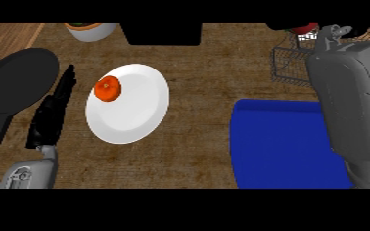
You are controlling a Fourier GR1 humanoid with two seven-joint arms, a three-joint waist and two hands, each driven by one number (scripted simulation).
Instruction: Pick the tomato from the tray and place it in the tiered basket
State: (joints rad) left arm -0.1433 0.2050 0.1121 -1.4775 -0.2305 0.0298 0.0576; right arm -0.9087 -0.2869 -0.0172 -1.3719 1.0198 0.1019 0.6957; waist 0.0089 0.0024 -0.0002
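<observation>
The blue tray (278,144) serves as the landmark. It lay nearest, at the lower right, and its visible surface carried nothing. The right forearm (343,107) ran up along the tray's right side and over it, reaching beyond the tray's far edge to the wire tiered basket (289,66). There the right hand (307,28) showed only as a dark shape at the basket's far side, with a red thing, probably the tomato (305,28), in it; whether the fingers were curled round it could not be told.

Left of the tray, across bare wooden counter (202,127), stood a white plate (128,103) with an orange fruit (107,88) on its left part. Further left, the left hand (52,110) rested with straight fingers, holding nothing, beside a black pan (25,78). A white pot (92,30) stood far beyond the plate.

As a judgement, the risk lay at the basket: a release too near its wire rim could let the tomato roll out onto the counter, and the forearm drawing back low might catch the wires. Open room lay between tray and plate; the basket's side was crowded.
</observation>
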